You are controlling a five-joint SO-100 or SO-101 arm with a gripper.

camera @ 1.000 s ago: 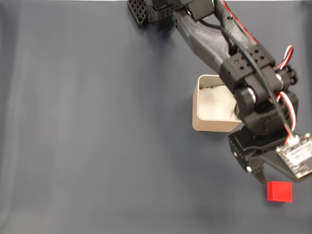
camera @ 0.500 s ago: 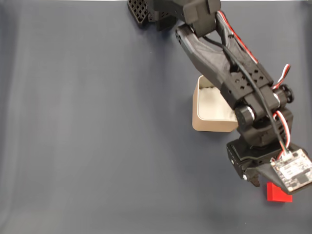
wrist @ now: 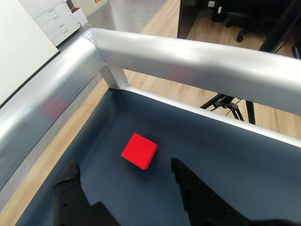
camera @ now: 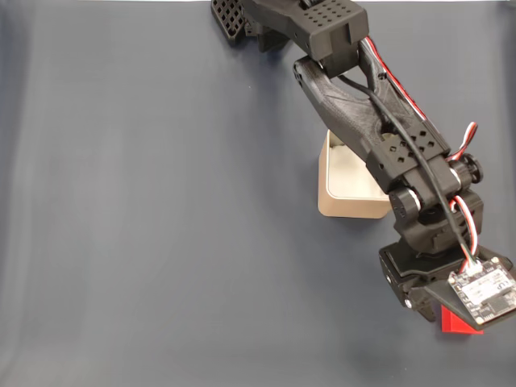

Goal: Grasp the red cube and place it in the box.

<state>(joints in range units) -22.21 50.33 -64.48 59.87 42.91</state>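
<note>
The red cube (wrist: 138, 150) lies on the dark mat near the table's corner, just ahead of my open gripper (wrist: 123, 163) and in line with the gap between the fingers. The black fingertips (wrist: 71, 170) stand apart on either side, touching nothing. In the fixed view the cube (camera: 453, 325) peeks out from under the wrist's camera board at the lower right, with the gripper (camera: 438, 316) right over it. The beige box (camera: 347, 193) with white padding sits farther back, and the arm partly covers it.
A silver metal rail (wrist: 188, 52) runs along the table's edge and corner, close behind the cube. Beyond it are a wooden floor and a tripod (wrist: 225, 101). A black perforated part (camera: 228, 20) sits at the top of the fixed view.
The arm has stretched farther toward the lower right and come down over the cube, so the camera board now hides most of the cube. The cube and box stayed put.
</note>
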